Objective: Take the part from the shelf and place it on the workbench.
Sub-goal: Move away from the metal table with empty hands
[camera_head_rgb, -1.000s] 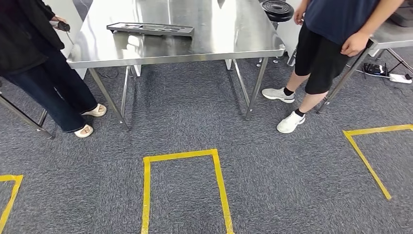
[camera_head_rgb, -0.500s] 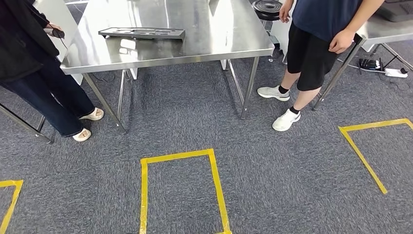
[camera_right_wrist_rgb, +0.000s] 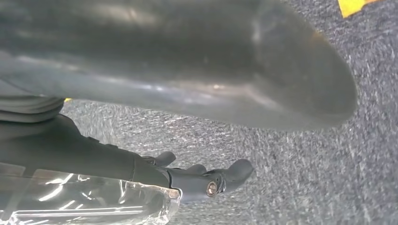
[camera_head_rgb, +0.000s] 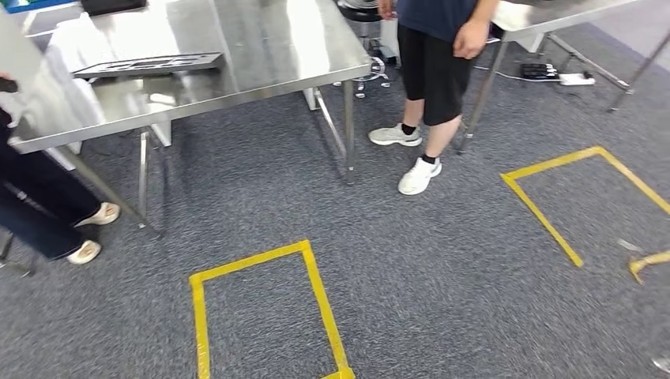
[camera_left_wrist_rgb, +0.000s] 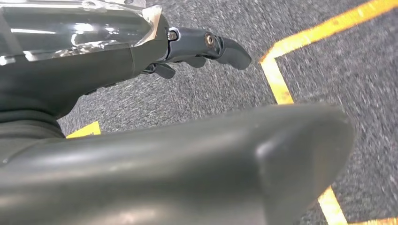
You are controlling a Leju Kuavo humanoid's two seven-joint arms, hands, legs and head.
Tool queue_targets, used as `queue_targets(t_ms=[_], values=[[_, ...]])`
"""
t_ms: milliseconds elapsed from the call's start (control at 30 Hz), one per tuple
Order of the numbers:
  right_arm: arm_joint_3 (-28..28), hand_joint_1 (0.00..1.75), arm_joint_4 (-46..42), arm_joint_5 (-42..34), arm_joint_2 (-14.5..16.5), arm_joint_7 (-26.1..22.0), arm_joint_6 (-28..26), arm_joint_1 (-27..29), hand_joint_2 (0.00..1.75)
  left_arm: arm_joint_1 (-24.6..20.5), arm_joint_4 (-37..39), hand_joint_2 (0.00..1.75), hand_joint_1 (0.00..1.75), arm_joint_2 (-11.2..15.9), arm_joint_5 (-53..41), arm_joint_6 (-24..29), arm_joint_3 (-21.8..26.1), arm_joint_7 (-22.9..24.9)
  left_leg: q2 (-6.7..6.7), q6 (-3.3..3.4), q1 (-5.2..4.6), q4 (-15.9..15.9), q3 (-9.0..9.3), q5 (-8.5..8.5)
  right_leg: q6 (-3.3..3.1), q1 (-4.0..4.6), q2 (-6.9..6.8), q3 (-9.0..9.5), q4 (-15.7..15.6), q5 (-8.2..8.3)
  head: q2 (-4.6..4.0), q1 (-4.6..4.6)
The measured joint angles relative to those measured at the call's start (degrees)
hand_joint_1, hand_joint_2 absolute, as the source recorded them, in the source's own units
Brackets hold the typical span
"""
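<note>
The steel workbench (camera_head_rgb: 261, 47) stands ahead and to the left in the head view. A flat dark tray with cut-outs (camera_head_rgb: 150, 63) lies on its left part. My left hand (camera_left_wrist_rgb: 108, 65) hangs over the grey carpet, its dark fingers (camera_left_wrist_rgb: 211, 44) stretched out and holding nothing. My right hand (camera_right_wrist_rgb: 94, 159) also hangs above the carpet, fingers (camera_right_wrist_rgb: 220, 180) extended, with nothing in it. Clear plastic wrap covers both wrists.
A person in dark shorts and white shoes (camera_head_rgb: 430, 71) stands at the workbench's right end. Another person's dark trousers and sandals (camera_head_rgb: 39, 213) are at its left. Yellow tape boxes (camera_head_rgb: 316, 292) (camera_head_rgb: 545, 213) mark the carpet. A second table (camera_head_rgb: 569, 12) and a power strip (camera_head_rgb: 573, 77) lie far right.
The whole picture has slid left and tilted: the camera has turned to the right. A further tape mark has come into view at the right edge.
</note>
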Motion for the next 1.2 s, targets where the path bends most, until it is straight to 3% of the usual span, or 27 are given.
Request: queue_targets(t_ms=[33,67,100,167,233,300,333,367,433,467,533,567,633,700,733,800,833,900,967,1033,1067,1133,1200], values=[[-0.01,0.00,0.00,0.00,0.04,-0.01,0.00,0.05,0.00,0.03,0.00,0.00,0.00,0.01,0.00,0.00,0.00,0.00,-0.20,0.66,-0.43,1.59,-0.88,-0.10,-0.15,0.32,0.87,-0.06,0.00,0.09,0.00,-0.09],[-0.03,0.00,0.00,-0.02,0.05,-0.01,0.00,0.11,0.00,0.03,0.00,0.00,0.00,0.01,0.00,0.00,0.00,0.00,-0.45,1.48,-0.87,0.91,-0.70,0.93,-0.26,0.63,1.78,-0.09,0.00,0.15,0.00,-0.16],[-0.07,0.00,0.00,-0.04,0.05,-0.01,-0.01,0.15,0.00,0.02,-0.01,0.00,0.00,0.02,0.00,-0.01,0.00,0.00,-1.04,2.43,-1.30,-1.93,0.56,2.81,-0.37,0.89,2.72,-0.08,0.00,0.23,0.00,-0.22],[-0.16,0.00,0.00,-0.06,0.20,-0.01,-0.05,0.15,0.00,-0.01,-0.01,0.00,0.00,0.15,-0.01,-0.08,0.00,0.00,-4.05,4.19,-2.11,-9.22,4.01,6.42,-0.53,1.28,4.41,-0.10,0.01,0.41,0.00,-0.23],[-0.30,0.00,0.00,-0.06,0.38,-0.01,-0.16,0.09,0.00,-0.06,0.00,0.00,0.00,0.22,-0.04,-0.15,-0.01,0.01,-5.86,4.64,-2.77,-12.63,5.57,7.74,-0.38,1.40,5.72,-0.37,-0.06,0.68,0.00,-0.25],[-0.47,0.00,0.01,0.02,0.44,-0.02,-0.24,0.20,0.00,-0.13,0.01,0.00,0.00,0.16,-0.06,-0.17,-0.02,0.02,-4.68,4.33,-3.10,-13.10,5.60,8.14,0.26,1.38,6.85,-0.81,-0.35,1.12,0.00,-0.36],[-0.55,0.00,0.01,0.16,0.39,-0.03,-0.26,0.30,0.00,-0.19,0.01,0.00,0.00,0.16,-0.05,-0.17,-0.02,0.02,-3.98,4.29,-3.13,-13.45,5.66,8.46,0.51,1.42,6.12,-1.14,-0.18,1.13,0.00,-0.38],[-0.61,0.00,0.02,0.41,0.37,-0.03,-0.30,0.37,0.00,-0.23,0.01,0.00,0.00,0.17,0.00,-0.16,-0.02,0.01,-3.27,4.41,-3.09,-13.83,5.67,8.84,0.56,1.61,4.46,-1.74,0.76,0.60,0.00,-0.22],[-0.68,0.00,0.02,1.18,0.31,-0.01,-0.38,0.17,0.00,-0.13,0.00,0.00,0.00,0.20,0.23,-0.14,-0.01,-0.04,-1.75,4.72,-3.21,-14.28,5.48,9.34,0.11,1.96,0.07,-4.11,5.91,-2.31,0.00,0.23],[-0.67,0.00,0.02,1.56,0.32,0.02,-0.39,-0.04,0.00,0.01,0.00,0.00,0.00,0.22,0.39,-0.10,0.01,-0.10,-1.00,4.91,-3.36,-14.29,5.25,9.44,-0.11,2.07,-1.13,-5.64,9.57,-4.18,0.00,0.43],[-0.67,0.00,0.02,2.10,0.32,0.08,-0.38,-0.29,0.00,0.34,0.00,0.00,0.00,0.28,0.71,-0.01,0.05,-0.31,0.44,5.11,-3.70,-14.27,4.87,9.58,0.02,2.03,-1.72,-7.08,14.45,-6.32,0.00,0.45],[-0.67,0.00,0.02,2.26,0.32,0.12,-0.34,-0.30,0.00,0.42,0.00,0.00,0.00,0.30,0.85,0.05,0.07,-0.42,0.93,5.19,-3.83,-14.26,4.75,9.66,0.30,2.06,-1.79,-6.18,13.95,-6.18,0.00,0.46],[-0.68,0.00,0.02,2.45,0.29,0.18,-0.21,-0.32,0.00,0.45,0.00,0.00,0.00,0.33,1.09,0.14,0.10,-0.63,1.59,5.24,-4.04,-14.26,4.71,9.78,0.66,2.31,-2.12,-1.09,6.82,-4.21,0.00,0.49],[-0.67,0.00,0.02,2.49,0.23,0.21,-0.05,-0.55,0.00,0.44,0.01,0.00,0.00,0.28,1.24,0.22,0.11,-0.81,2.13,5.12,-4.33,-14.24,4.85,9.88,-0.04,2.86,-2.78,3.33,-0.35,-2.55,0.00,0.42],[-0.67,0.00,0.02,2.45,0.21,0.24,0.01,-0.66,0.00,0.44,0.01,0.00,0.00,0.26,1.35,0.26,0.13,-0.89,2.37,5.00,-4.41,-14.24,4.90,9.95,-0.57,3.12,-2.98,4.30,-2.13,-2.17,0.00,0.36],[-0.67,0.00,0.02,2.36,0.17,0.32,0.05,-0.76,0.00,0.43,0.02,0.00,0.00,0.20,1.51,0.34,0.15,-1.00,2.73,4.62,-4.47,-14.34,4.97,10.12,-1.40,3.18,-2.62,4.26,-2.65,-1.78,0.00,0.31],[-0.68,0.00,0.02,2.33,0.19,0.38,0.05,-0.75,0.00,0.43,0.02,0.00,0.00,0.20,1.55,0.37,0.15,-1.04,2.57,4.33,-4.44,-14.20,4.91,9.98,-1.69,2.80,-2.34,4.44,-2.98,-1.44,0.00,0.29],[-0.69,0.00,0.02,2.32,0.25,0.44,0.06,-0.84,0.00,0.44,0.01,0.00,0.00,0.21,1.55,0.41,0.16,-1.11,1.33,3.53,-4.19,-11.71,3.90,7.88,-2.42,1.90,-1.74,4.75,-3.70,-0.66,0.00,0.24],[-0.70,0.00,0.02,2.36,0.37,0.44,0.07,-0.95,0.00,0.49,0.02,0.00,0.00,0.31,1.55,0.47,0.18,-1.16,-0.12,2.60,-3.50,-5.20,1.18,3.82,-2.75,1.43,-1.05,4.62,-3.93,-0.16,0.00,0.14],[-0.72,0.00,0.02,2.44,0.49,0.44,0.07,-0.88,0.00,0.57,0.02,0.00,0.00,0.44,1.55,0.51,0.21,-1.15,-0.47,1.73,-2.64,0.54,-1.18,1.61,-2.51,1.09,-0.18,4.28,-3.87,0.08,0.00,0.13],[-0.74,0.00,0.02,2.48,0.51,0.44,0.07,-0.83,0.00,0.60,0.02,0.00,0.00,0.48,1.55,0.52,0.21,-1.14,-0.51,1.30,-2.18,0.85,-1.15,2.07,-2.31,0.82,0.38,4.17,-3.81,0.19,0.00,0.13],[-0.80,0.00,0.02,2.49,0.56,0.44,0.07,-0.82,0.00,0.64,0.02,0.00,0.00,0.55,1.54,0.52,0.22,-1.14,-1.35,0.31,-1.09,-4.90,2.07,5.64,-1.61,0.19,1.75,3.96,-3.48,0.25,0.00,0.09],[-0.84,0.00,0.01,2.49,0.55,0.43,0.05,-1.00,0.00,0.67,0.09,0.00,0.00,0.57,1.51,0.50,0.23,-1.13,-4.65,-0.41,-0.16,-11.68,5.57,7.90,-0.44,-0.04,3.10,3.27,-2.70,0.11,0.00,-0.15]])
